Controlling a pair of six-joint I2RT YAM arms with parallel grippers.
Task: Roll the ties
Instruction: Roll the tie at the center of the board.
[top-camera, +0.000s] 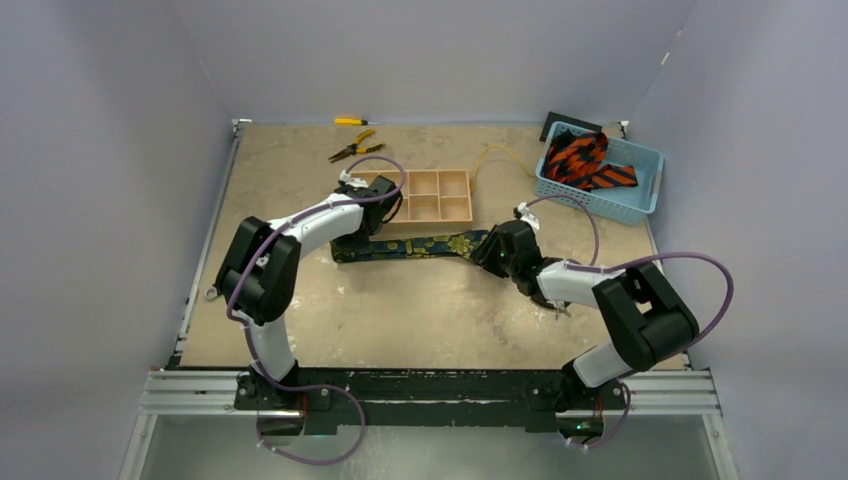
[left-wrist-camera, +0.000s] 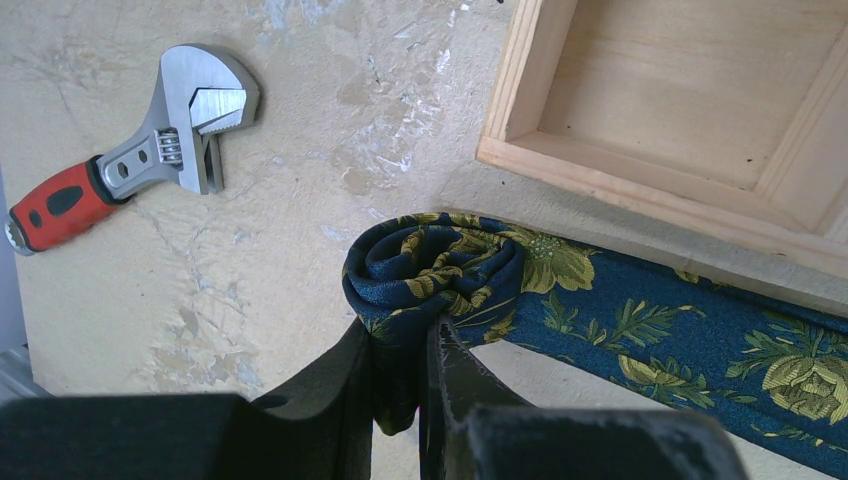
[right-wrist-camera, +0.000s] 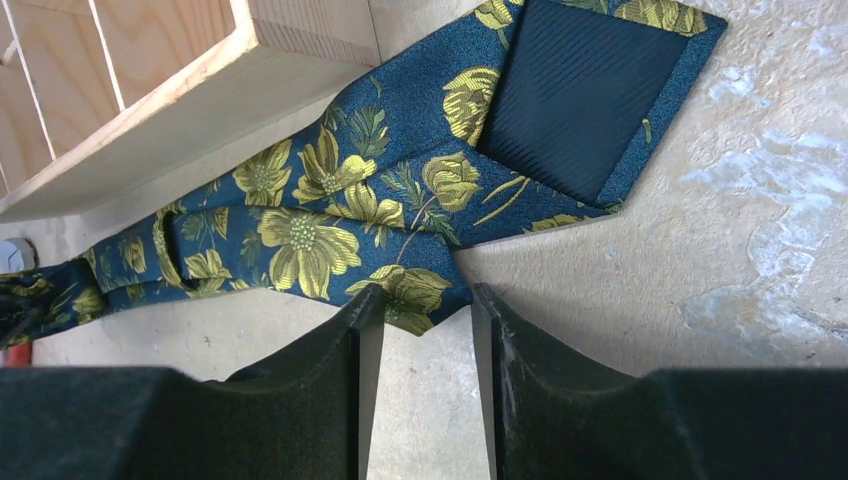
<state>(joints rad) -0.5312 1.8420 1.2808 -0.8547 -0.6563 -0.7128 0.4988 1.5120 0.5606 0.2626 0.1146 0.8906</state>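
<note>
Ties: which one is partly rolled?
The navy tie with yellow flowers, beside the wooden tray, its rolled end pinched in the left claw. The orange-black striped ties lie in the blue basket.

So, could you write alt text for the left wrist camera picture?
The left end effector pinches the rolled end of a navy floral tie; a red-handled wrench lies at left, a wooden tray at upper right.

One navy tie (top-camera: 410, 246), one tray (top-camera: 430, 218), one basket (top-camera: 600, 203), one wrench (left-wrist-camera: 160, 150)

Softly sheened woven cloth tie (left-wrist-camera: 640, 330), pale unvarnished wooden tray (left-wrist-camera: 620, 185), shiny metal wrench (left-wrist-camera: 195, 100), rough matt tabletop (left-wrist-camera: 300, 230)
</note>
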